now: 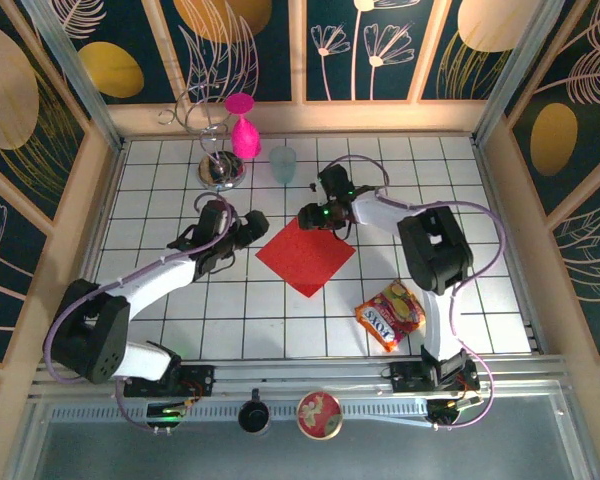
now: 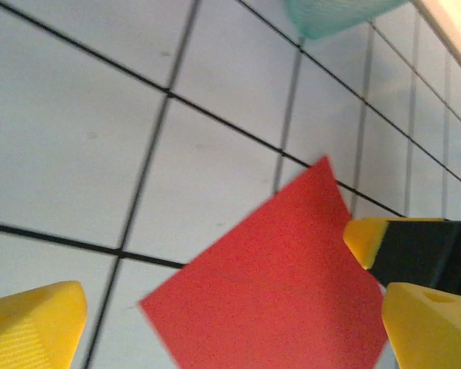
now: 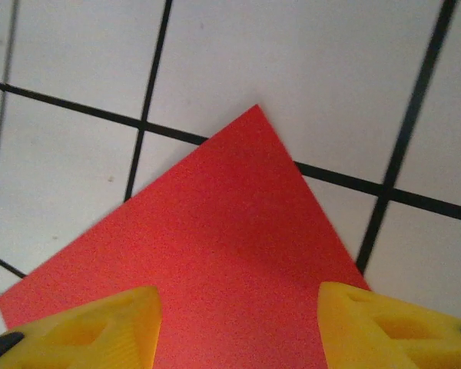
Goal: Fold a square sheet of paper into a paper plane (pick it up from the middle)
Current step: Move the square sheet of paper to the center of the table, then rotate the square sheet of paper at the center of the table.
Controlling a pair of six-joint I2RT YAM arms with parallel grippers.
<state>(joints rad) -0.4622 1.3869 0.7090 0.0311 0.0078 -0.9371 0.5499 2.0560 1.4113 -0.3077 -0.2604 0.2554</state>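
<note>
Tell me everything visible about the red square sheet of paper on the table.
The thin bright red matte square sheet of paper lies flat and unfolded on the white gridded table, turned like a diamond, near the middle. Its surface is plain, edges straight, corners sharp. The right tool hangs open over its far corner, the left tool open near its left corner; contact cannot be judged.
</note>
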